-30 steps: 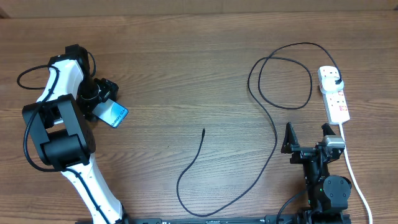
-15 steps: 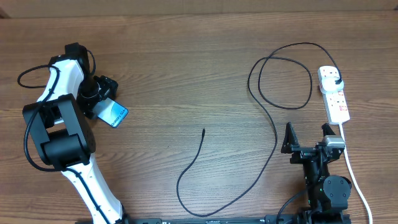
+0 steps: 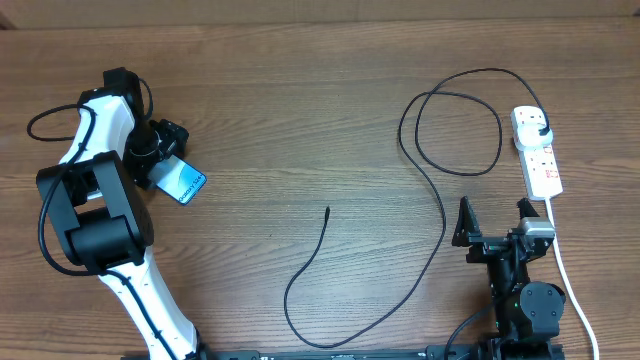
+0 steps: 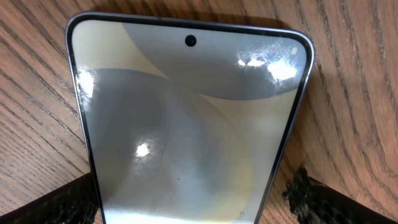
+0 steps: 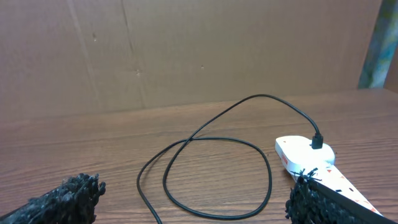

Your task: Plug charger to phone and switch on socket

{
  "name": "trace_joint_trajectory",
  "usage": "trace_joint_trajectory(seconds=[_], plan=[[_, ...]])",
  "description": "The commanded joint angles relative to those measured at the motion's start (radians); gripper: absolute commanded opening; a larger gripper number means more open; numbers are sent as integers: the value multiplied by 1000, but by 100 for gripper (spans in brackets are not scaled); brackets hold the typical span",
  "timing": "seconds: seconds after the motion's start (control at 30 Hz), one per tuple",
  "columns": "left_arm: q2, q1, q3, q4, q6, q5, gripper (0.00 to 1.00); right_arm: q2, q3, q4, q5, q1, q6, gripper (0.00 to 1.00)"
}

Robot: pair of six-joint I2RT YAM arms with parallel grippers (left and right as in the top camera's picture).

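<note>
**On the table: charging set and two arms**

1. Table point(image 3: 300, 120): brown wood grain, carrying every item below.
2. Left arm point(image 3: 100, 120): white and black, reaching along the table's left side.
3. Right arm point(image 3: 520, 290): black, sitting at the near right edge.
4. Charger point(image 3: 440, 215): a thin black cable, looping once near the socket and trailing down to the table's middle. Its plug head point(image 3: 541, 125) is sitting in the socket's far end. Its connector tip point(image 3: 328, 210) is lying loose, well apart from the phone.
5. Socket point(image 3: 538, 150): a white strip lying at the far right, with its white lead point(image 3: 565, 270) running past the right arm.
6. Phone point(image 3: 183, 184): lying flat, screen up, at the left, under the left claw.
7. Left claw point(image 4: 189, 202): standing open, one finger on each side of the phone.
8. Right claw point(image 3: 495, 215): standing open and holding nothing, pointing towards the cable loop.
</note>
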Motion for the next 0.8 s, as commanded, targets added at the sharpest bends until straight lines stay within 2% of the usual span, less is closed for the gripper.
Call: trace_joint_trajectory(seconds=[0.0, 0.17, 0.27, 0.5, 0.77], plan=[[75, -7, -14, 38, 69, 98, 100, -12, -11, 6, -4, 6, -4, 100], [75, -23, -14, 26, 176, 130, 100, -12, -11, 6, -4, 6, -4, 100], [75, -33, -14, -9, 198, 119, 100, -12, -11, 6, -4, 6, -4, 100], [75, -35, -14, -50, 188, 100, 100, -12, -11, 6, -4, 6, -3, 100], [75, -35, -14, -79, 82, 98, 100, -12, -11, 6, -4, 6, -3, 100]])
